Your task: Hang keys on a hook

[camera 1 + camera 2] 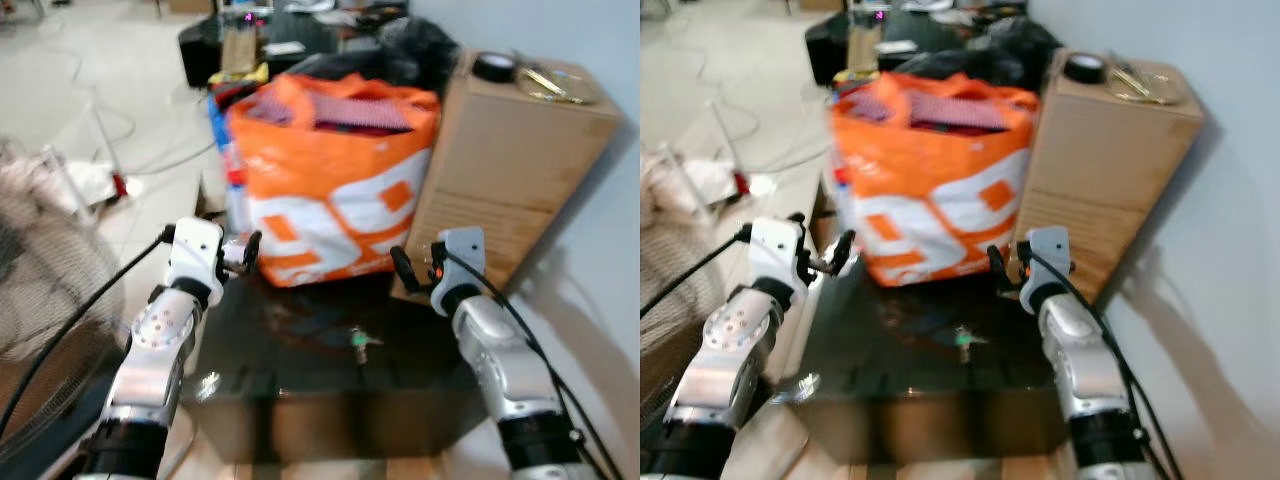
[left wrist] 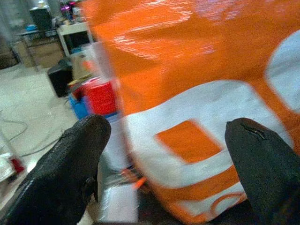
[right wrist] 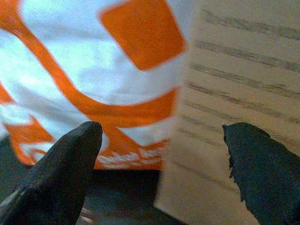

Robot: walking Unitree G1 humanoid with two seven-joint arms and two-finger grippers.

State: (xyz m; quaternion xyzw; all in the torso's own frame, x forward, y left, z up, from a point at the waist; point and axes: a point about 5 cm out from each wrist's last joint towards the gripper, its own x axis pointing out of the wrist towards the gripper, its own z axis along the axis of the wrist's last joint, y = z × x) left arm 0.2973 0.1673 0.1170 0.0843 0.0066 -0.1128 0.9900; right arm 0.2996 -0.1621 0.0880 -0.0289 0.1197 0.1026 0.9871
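A small bunch of keys (image 1: 360, 343) with a green part lies on the dark glossy table (image 1: 300, 385), between my two arms. My left gripper (image 1: 250, 252) hovers over the table's left back corner, open, and faces the orange and white bag (image 1: 335, 180). In the left wrist view its two black fingers (image 2: 70, 168) stand wide apart with nothing between them. My right gripper (image 1: 403, 268) is open too, held over the table's right back part, a short way behind and to the right of the keys. It faces the seam between the bag and a cardboard box (image 3: 243, 70).
The full orange bag stands at the table's back edge. A tall cardboard box (image 1: 510, 160) stands to its right against the pale wall, with a roll of tape (image 1: 493, 67) on top. A fan grille (image 1: 40, 290) is at the left. Cables and clutter lie on the floor (image 1: 110, 90) behind.
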